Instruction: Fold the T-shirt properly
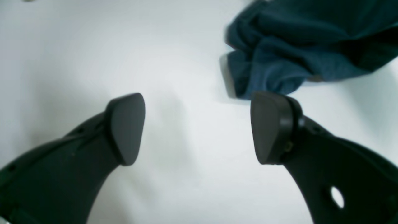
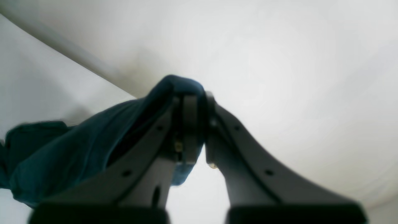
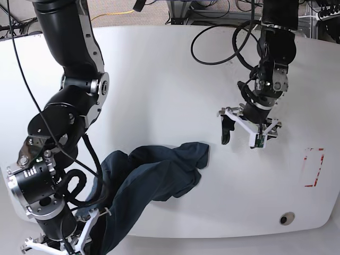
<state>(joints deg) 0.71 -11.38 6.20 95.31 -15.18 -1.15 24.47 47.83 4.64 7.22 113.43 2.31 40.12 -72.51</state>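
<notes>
Left fingers (image 1: 197,129) spread wide, empty, over bare table (image 1: 77,46); T-shirt (image 1: 298,46) lies just beyond one tip. Right fingers (image 2: 199,124) clamped on its far edge.

The T-shirt (image 3: 154,180) is soft, matt navy cloth with a fine knit texture, rumpled into thick folds. The table (image 3: 159,79) looks like smooth white laminate with a slight sheen. The left gripper (image 1: 197,129) has dark matt plastic fingers with smooth flat pads (image 1: 126,127). At 4 o'clock on the table there's a red-outlined rectangle (image 3: 313,167), could be tape. Arm shells look semi-gloss black.
</notes>
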